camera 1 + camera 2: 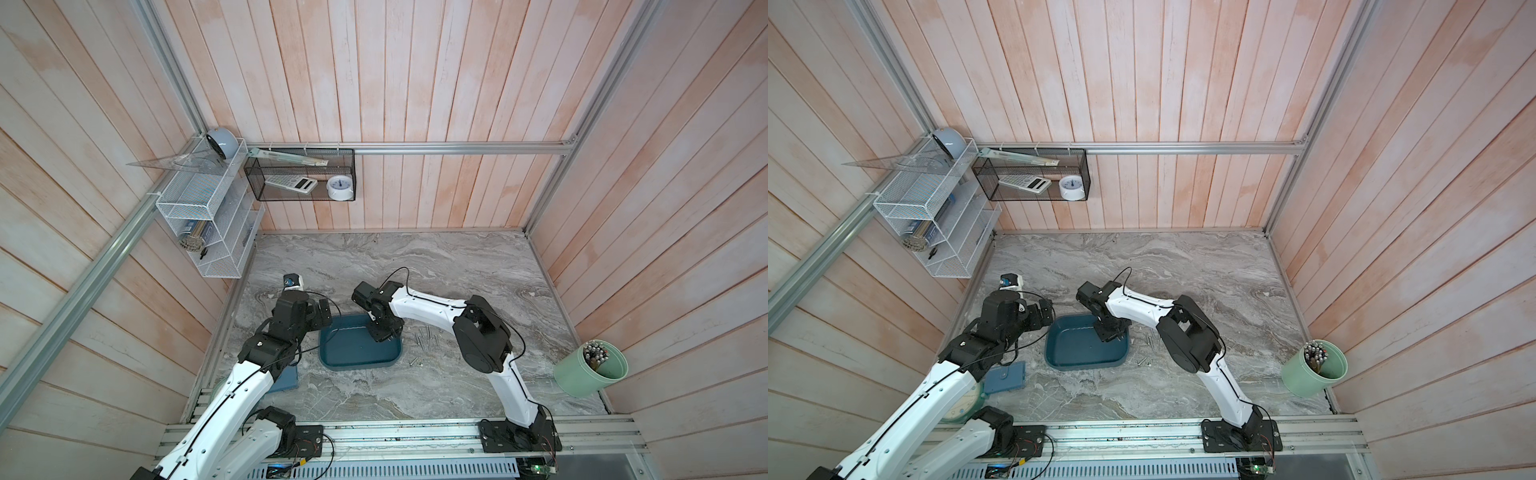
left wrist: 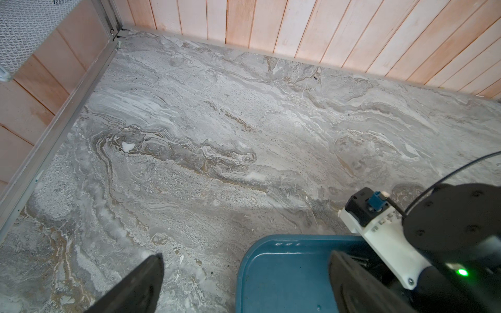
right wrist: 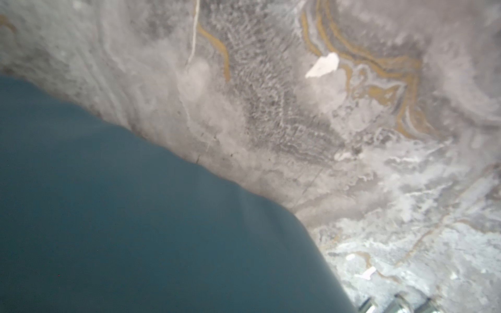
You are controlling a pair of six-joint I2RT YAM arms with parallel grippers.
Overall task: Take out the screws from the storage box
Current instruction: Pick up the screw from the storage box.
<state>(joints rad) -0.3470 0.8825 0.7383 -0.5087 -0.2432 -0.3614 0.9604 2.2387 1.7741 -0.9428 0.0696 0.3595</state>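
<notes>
Grey marbled tabletop point(image 1: 415, 270). The teal storage box point(image 1: 357, 365) sits around 8 o'clock from the middle, with loose screws point(image 1: 420, 341) on the bare marble just at its 3 o'clock. Green cup point(image 1: 590, 374) way out at 4 o'clock by the edge, and a flat blue case point(image 1: 1005, 376) at the box's 8 o'clock.

Blurred, edge-cropped storage box point(image 3: 122, 211); grip of right fingers point(image 1: 379, 335) indistinct, too small.

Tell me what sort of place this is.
Probably a staged robot test booth, not a real room: plank walls on aluminium framing, a marble-look tabletop, and two arms bolted to a front rail.
</notes>
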